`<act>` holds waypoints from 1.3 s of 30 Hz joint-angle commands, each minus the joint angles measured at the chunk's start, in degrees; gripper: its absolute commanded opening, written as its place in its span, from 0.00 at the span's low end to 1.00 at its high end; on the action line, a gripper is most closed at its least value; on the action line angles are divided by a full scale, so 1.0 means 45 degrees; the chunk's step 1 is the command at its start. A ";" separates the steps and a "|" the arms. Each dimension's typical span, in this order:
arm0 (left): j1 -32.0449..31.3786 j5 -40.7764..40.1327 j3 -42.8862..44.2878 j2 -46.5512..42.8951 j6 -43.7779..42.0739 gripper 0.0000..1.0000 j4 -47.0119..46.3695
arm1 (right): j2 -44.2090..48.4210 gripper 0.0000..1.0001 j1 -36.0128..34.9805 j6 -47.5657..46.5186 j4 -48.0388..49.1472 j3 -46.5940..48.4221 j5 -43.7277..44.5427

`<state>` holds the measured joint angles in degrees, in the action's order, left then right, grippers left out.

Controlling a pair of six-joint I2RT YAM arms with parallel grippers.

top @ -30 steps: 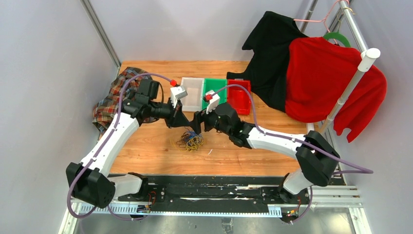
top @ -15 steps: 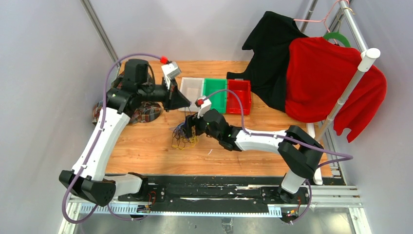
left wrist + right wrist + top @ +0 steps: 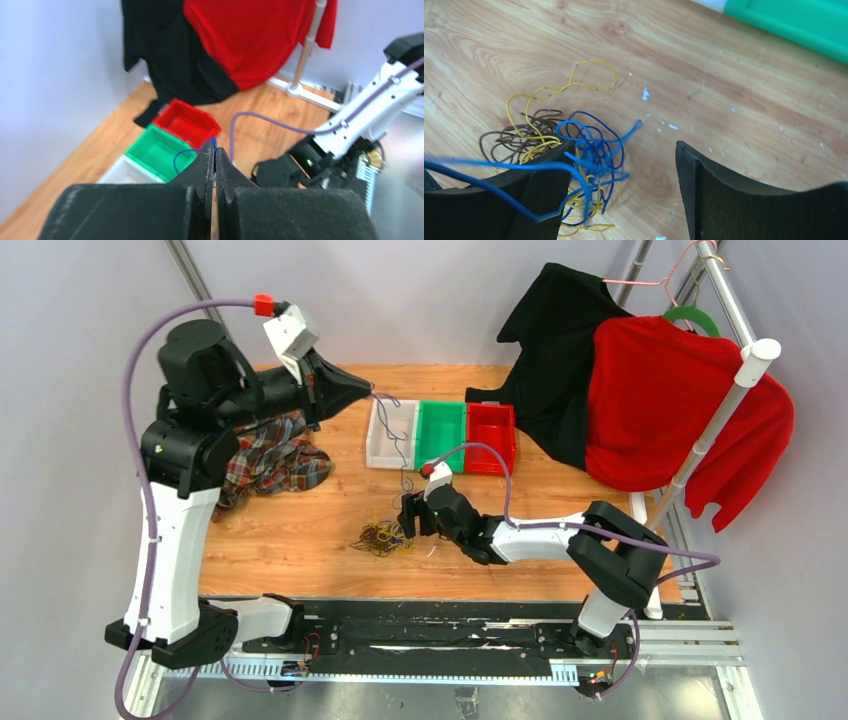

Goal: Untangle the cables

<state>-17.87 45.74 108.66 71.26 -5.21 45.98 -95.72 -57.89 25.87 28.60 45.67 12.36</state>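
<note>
The cables are a small tangle (image 3: pixel 382 537) of blue, yellow and dark brown wires lying on the wooden table. My left gripper (image 3: pixel 368 391) is raised high over the table and shut on one blue wire (image 3: pixel 403 465), which stretches down to the tangle. In the left wrist view the jaws (image 3: pixel 215 150) pinch that blue wire (image 3: pixel 178 157). My right gripper (image 3: pixel 407 517) is low beside the tangle and open. In the right wrist view the gripper (image 3: pixel 624 150) is empty, the tangle (image 3: pixel 574 145) lies by its left finger (image 3: pixel 541 195), and a blue wire crosses that finger.
White (image 3: pixel 392 435), green (image 3: pixel 442 435) and red (image 3: pixel 492 435) bins stand in a row at the back. A plaid cloth (image 3: pixel 275 455) lies at the left. Black (image 3: pixel 560 350) and red (image 3: pixel 670 400) garments hang on a rack at the right.
My left gripper has risen and drawn back to the left, pulling a blue wire out of the tangle. My right gripper has moved nearer and lower beside the tangle.
</note>
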 commanded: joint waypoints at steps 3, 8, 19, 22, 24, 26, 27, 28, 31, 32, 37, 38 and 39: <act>-0.0070 -0.1759 0.2037 0.0391 0.0223 0.00 -0.0378 | 0.0955 0.72 -0.0125 0.0814 -0.0444 -0.1073 0.1054; -0.0072 -0.3715 0.2931 0.0555 0.0509 0.00 -0.2328 | 0.1528 0.71 -0.0124 0.0949 -0.0689 -0.1606 0.1182; -0.0072 -0.5678 0.4912 0.1778 0.0213 0.00 -0.3221 | 0.2378 0.66 -0.0132 0.1523 -0.1422 -0.2118 0.1142; -0.0072 -0.5498 0.2945 0.1345 0.0108 0.00 -0.3192 | 0.3147 0.64 -0.0124 0.1499 -0.2033 -0.2091 0.1240; -0.0072 -0.5589 0.1202 0.0990 -0.0034 0.00 -0.3508 | 0.3748 0.64 -0.0110 0.1399 -0.2423 -0.2024 0.1303; -0.0072 -0.5656 -0.0365 0.0788 -0.0272 0.00 -0.3684 | 0.4345 0.64 -0.0091 0.1275 -0.2869 -0.1942 0.1464; -0.0072 -0.5728 -0.0918 0.0736 -0.0344 0.00 -0.3788 | 0.4668 0.64 -0.0057 0.1188 -0.3110 -0.1904 0.1561; -0.0072 -0.5796 -0.1402 0.0710 -0.0389 0.00 -0.3925 | 0.4995 0.64 -0.0004 0.1117 -0.3359 -0.1872 0.1654; -0.0070 -0.5693 -0.2438 0.0829 -0.0427 0.00 -0.4135 | 0.6016 0.66 0.0135 0.0872 -0.3901 -0.1906 0.1919; -0.0072 -0.5576 -0.2669 0.0910 -0.0383 0.00 -0.4120 | 0.6308 0.68 0.0189 0.0797 -0.4125 -0.1882 0.1999; -0.0072 -0.5145 -0.3470 0.1468 -0.0278 0.00 -0.4284 | 0.7533 0.74 0.0501 0.0581 -0.5714 -0.1642 0.2225; -0.0072 -0.5105 -0.3542 0.1585 -0.0271 0.00 -0.4292 | 0.7677 0.75 0.0523 0.0624 -0.6080 -0.1529 0.2281; -0.0067 -0.5019 -0.3600 0.1702 -0.0285 0.00 -0.4279 | 0.7785 0.75 0.0565 0.0666 -0.6380 -0.1449 0.2291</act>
<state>-17.87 21.06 92.88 78.30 -6.02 29.98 -62.59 -56.38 29.69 7.40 36.91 20.21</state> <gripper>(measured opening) 0.014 0.746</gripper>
